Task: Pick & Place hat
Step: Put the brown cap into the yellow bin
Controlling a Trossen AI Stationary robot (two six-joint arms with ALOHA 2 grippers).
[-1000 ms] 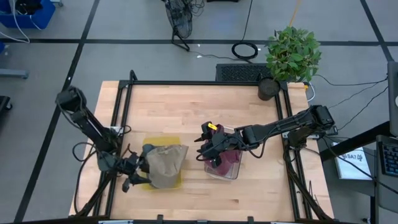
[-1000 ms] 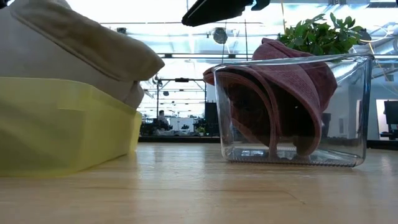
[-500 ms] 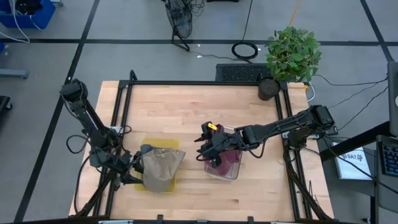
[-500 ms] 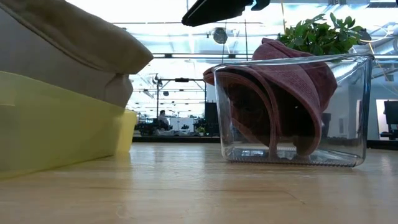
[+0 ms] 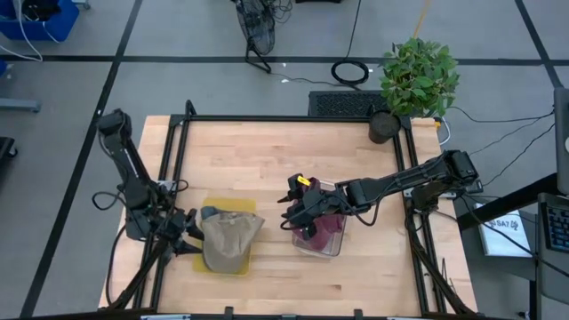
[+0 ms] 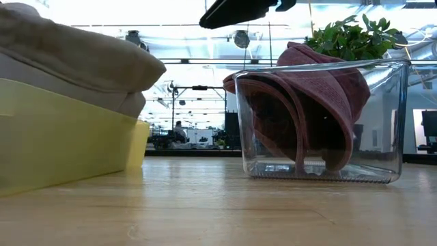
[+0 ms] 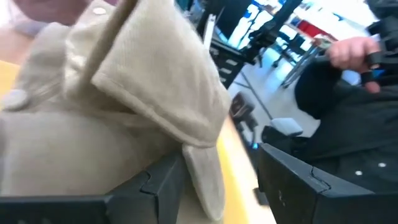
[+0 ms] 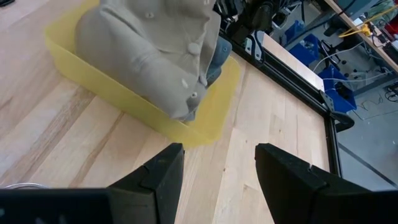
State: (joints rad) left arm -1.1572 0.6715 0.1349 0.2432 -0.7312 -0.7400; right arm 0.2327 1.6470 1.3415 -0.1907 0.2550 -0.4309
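Since a second ago the left arm has swung its upper joint toward the table's upper left, and the tan hat (image 5: 228,242) with its yellow bin (image 5: 197,258) has slid slightly down and left in the high view; in the low view the bin's corner now sits further left. The right arm and the clear bin have not moved.

In the high view the left gripper (image 5: 188,238) lies at the lower left of the table, at the left edge of the tan hat. The left wrist view shows its fingers (image 7: 155,186) spread on either side of a fold of the tan fabric (image 7: 149,106); whether they pinch it I cannot tell. The hat lies heaped in the yellow bin, spilling over its rim.

The right gripper (image 5: 296,210) hangs at the centre of the high view, over the left rim of the clear bin (image 5: 331,249). The right wrist view shows its fingers (image 8: 158,171) apart with nothing between them, only bare table (image 8: 249,180) below. A maroon hat (image 6: 307,109) sits folded inside the clear bin, at the right of the low view, rising above the rim.

A plant (image 5: 416,78) stands at the table's upper right corner. In the left wrist view, a person in dark clothing (image 7: 348,112) shows at the right, beyond the table.
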